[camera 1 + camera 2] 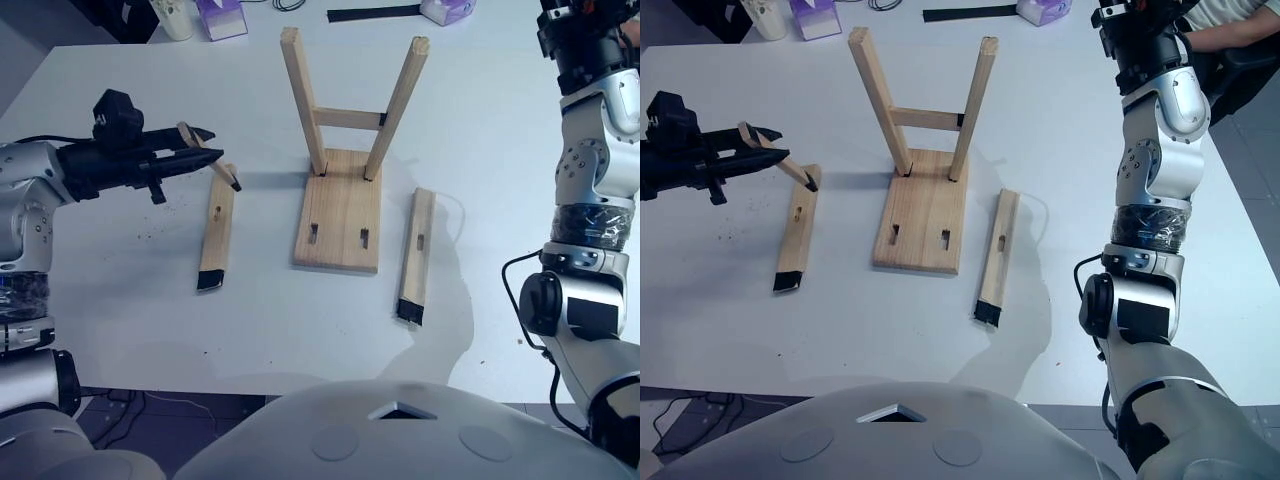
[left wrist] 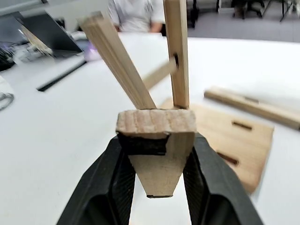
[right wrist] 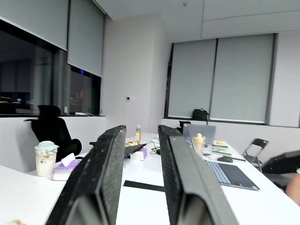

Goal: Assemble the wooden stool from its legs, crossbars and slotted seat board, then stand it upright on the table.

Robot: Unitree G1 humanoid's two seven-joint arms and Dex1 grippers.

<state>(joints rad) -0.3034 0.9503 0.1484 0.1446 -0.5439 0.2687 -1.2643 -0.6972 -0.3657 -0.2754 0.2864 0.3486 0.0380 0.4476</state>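
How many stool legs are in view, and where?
4. The left standing leg and right standing leg are slotted into the board at its far end. The left lying leg is flat beside the board, the right lying leg on its other side.

Head views: bright, even light from overhead. The white surface [image 1: 120, 300] is close to washed out toward its far edge. Shadows are soft: a faint curved one just right of the loose leg [image 1: 416, 255] and a broad grey patch along the near edge. Left wrist view: the crossbar [image 2: 157, 124] between the left fingers [image 2: 105, 187] is in focus, the seat board [image 2: 234, 140] and the room behind are blurred, and the surface glares white. Right wrist view: dimmer room with a dark window [image 3: 28, 75] and grey blinds [image 3: 220, 79]. The right fingers [image 3: 93, 187] are close up, black and blurred.
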